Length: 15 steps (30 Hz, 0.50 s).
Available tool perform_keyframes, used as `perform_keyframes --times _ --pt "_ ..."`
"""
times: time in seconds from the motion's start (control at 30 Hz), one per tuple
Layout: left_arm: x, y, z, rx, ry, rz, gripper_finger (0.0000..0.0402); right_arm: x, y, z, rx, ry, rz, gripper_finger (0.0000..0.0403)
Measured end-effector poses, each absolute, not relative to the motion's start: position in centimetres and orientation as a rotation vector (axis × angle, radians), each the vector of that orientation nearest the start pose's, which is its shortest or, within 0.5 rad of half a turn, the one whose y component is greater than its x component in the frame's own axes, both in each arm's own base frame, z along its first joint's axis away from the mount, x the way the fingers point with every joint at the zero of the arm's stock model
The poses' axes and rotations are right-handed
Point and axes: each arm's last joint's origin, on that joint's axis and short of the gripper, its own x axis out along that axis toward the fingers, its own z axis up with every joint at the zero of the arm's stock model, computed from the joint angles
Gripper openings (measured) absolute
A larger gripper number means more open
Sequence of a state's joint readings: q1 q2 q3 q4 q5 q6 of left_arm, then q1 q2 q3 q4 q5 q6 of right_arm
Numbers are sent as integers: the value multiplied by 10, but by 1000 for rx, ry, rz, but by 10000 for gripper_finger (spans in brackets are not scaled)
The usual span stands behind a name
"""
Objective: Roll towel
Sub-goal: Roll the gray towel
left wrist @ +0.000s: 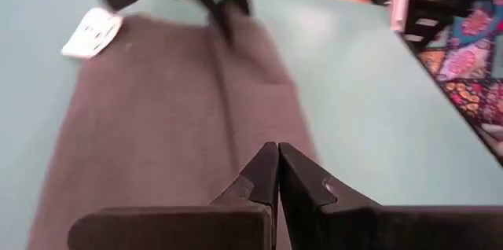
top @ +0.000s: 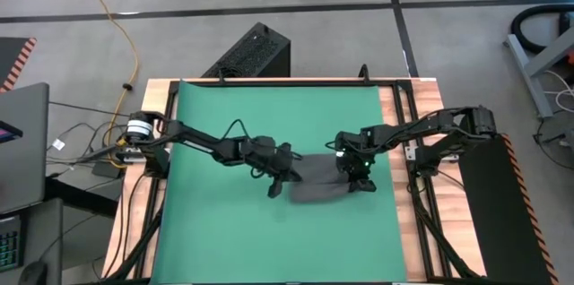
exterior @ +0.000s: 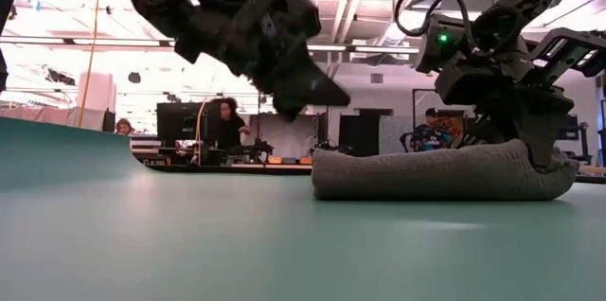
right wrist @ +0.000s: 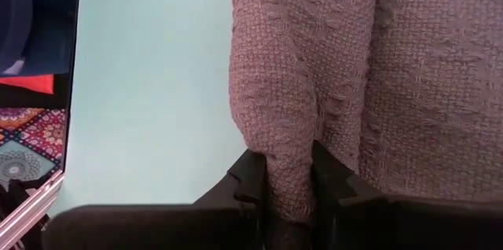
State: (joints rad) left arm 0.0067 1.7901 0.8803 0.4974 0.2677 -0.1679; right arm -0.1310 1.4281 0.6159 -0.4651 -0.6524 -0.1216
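The dark grey towel lies on the green mat, right of its middle, as a low thick band with a rolled or folded long edge. Its white tag lies flat on the mat at one corner. My left gripper is shut and empty, hanging in the air just above the towel's left end. My right gripper is shut on the towel at its right end. My right gripper pinches a raised fold of the towel between its two fingers, at the towel's right end. The fingers come from above, pointing down. The fold runs on along the towel away from the fingers, and the rest of the towel lies on the mat.
The mat covers most of the wooden table, with free mat toward the near and far edges. A black box stands on the floor beyond the far edge. People sit at desks in the room behind.
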Motion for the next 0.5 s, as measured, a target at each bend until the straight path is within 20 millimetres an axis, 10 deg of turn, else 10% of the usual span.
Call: perform_keyframes --times 0.5 --pt "376 -18 130 -221 462 -260 0 222 -11 142 385 1161 490 67"
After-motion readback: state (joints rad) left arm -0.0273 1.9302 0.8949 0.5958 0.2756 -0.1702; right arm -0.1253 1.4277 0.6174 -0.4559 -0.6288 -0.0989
